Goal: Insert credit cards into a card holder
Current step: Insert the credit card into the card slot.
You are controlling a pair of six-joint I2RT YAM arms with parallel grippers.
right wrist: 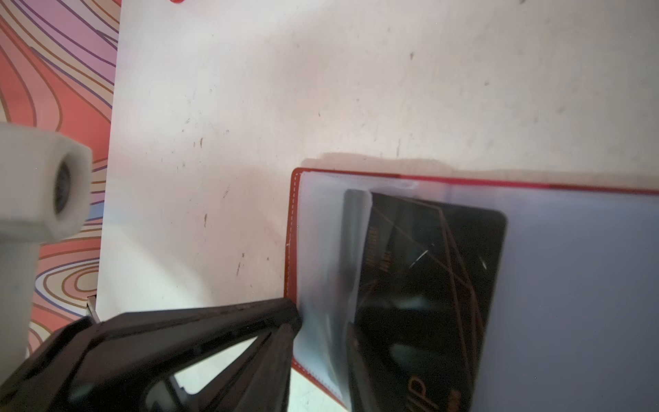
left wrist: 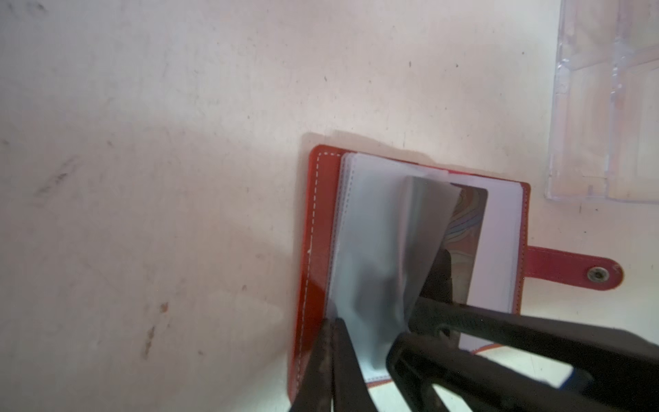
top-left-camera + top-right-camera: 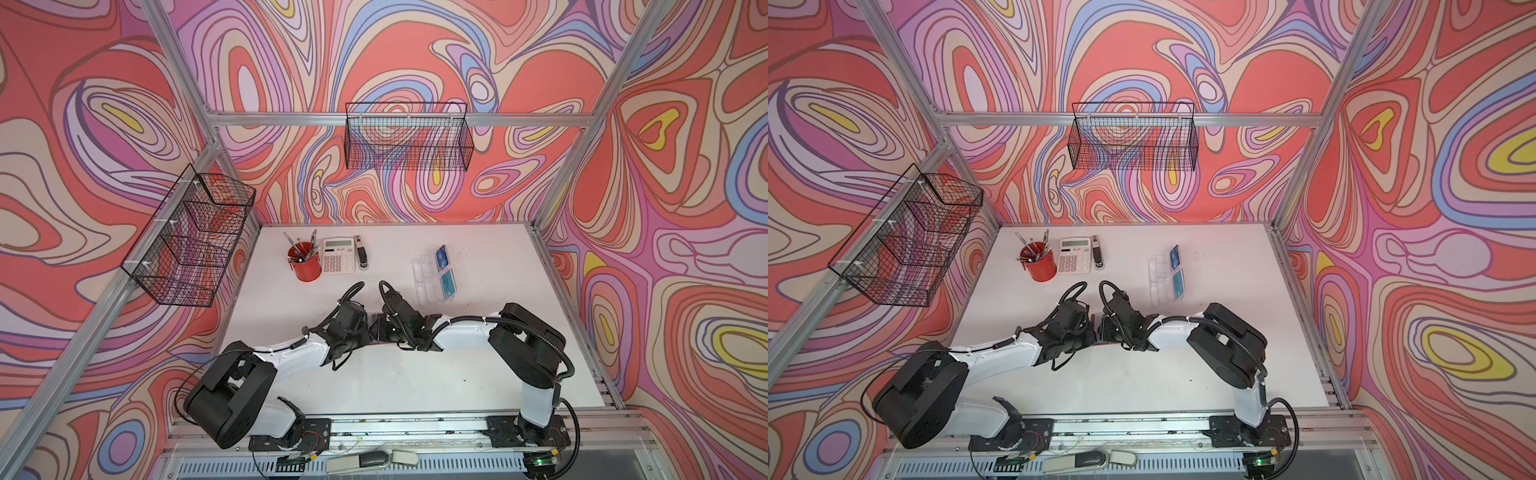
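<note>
The red card holder (image 2: 317, 232) lies open on the table (image 2: 142, 178), almost wholly hidden under both wrists in both top views, with the clear stand (image 3: 422, 276) toward its 2 o'clock. The left jaws are pinched tight on a grey sleeve (image 2: 374, 267). The right jaws stand slightly apart by the dark "vip" card (image 1: 428, 267), which is half veiled by the sleeve and cut off by the frame, so whether they grip it is unclear.

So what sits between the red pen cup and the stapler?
A white calculator lies flat between the pen cup and the stapler, close to both; it shows in both top views.
</note>
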